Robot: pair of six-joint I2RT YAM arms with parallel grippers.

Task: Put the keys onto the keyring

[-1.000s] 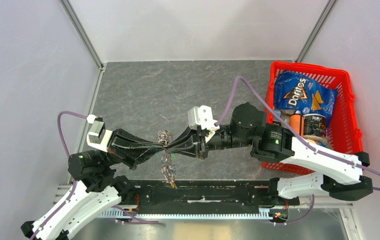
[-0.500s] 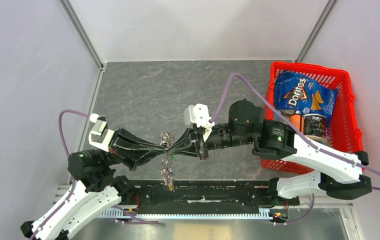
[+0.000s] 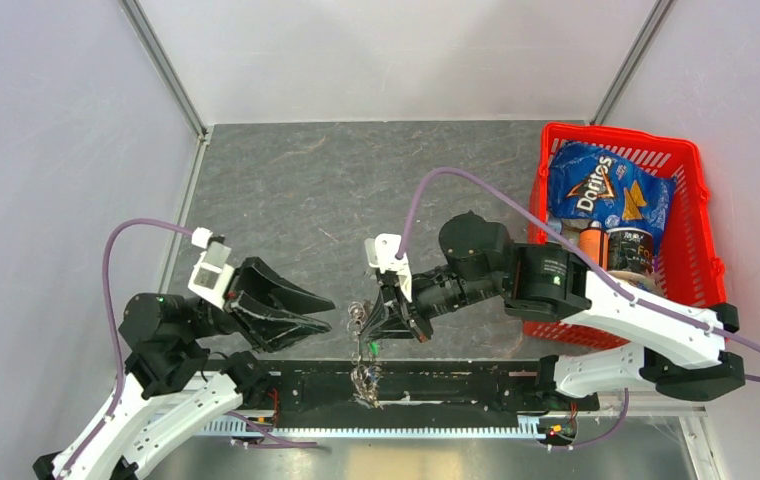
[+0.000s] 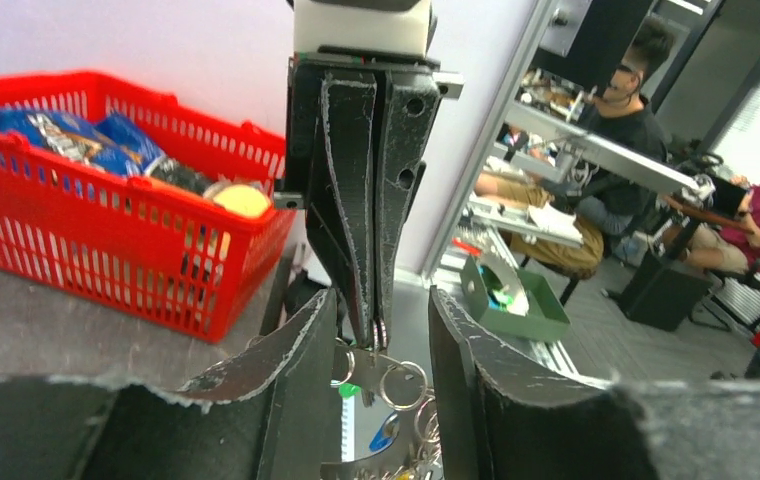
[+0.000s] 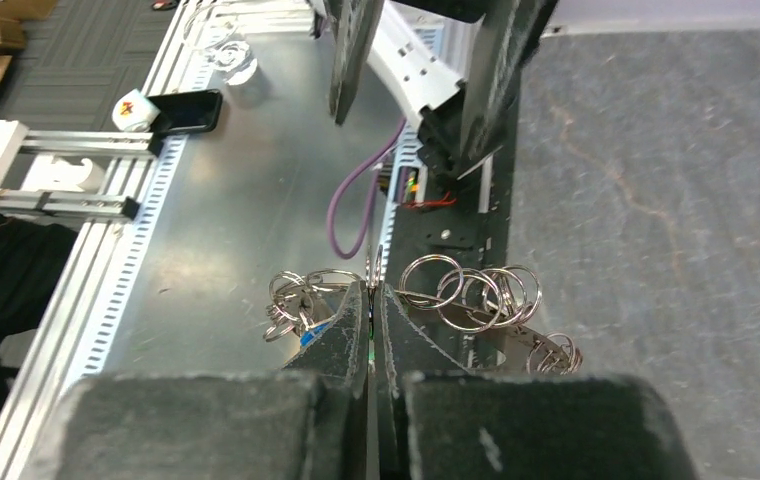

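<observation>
The keyring is a bunch of silver split rings on a flat metal piece, dangling over the table's near edge. My right gripper is shut on one of its top rings; in the right wrist view the rings fan out on both sides of the shut gripper. A key with a green head hangs among the rings, just under the right gripper's tips. My left gripper is open just left of the bunch, not touching it. Through the left wrist view the gripper brackets the rings with a gap on each side.
A red basket at the right holds a Doritos bag and cans. A black rail runs along the near table edge, with a metal ledge beyond it. Grey walls close in the left, back and right.
The left gripper opened and let go of the rings. The right gripper swung nearer and tipped down, carrying the bunch toward the near edge.
</observation>
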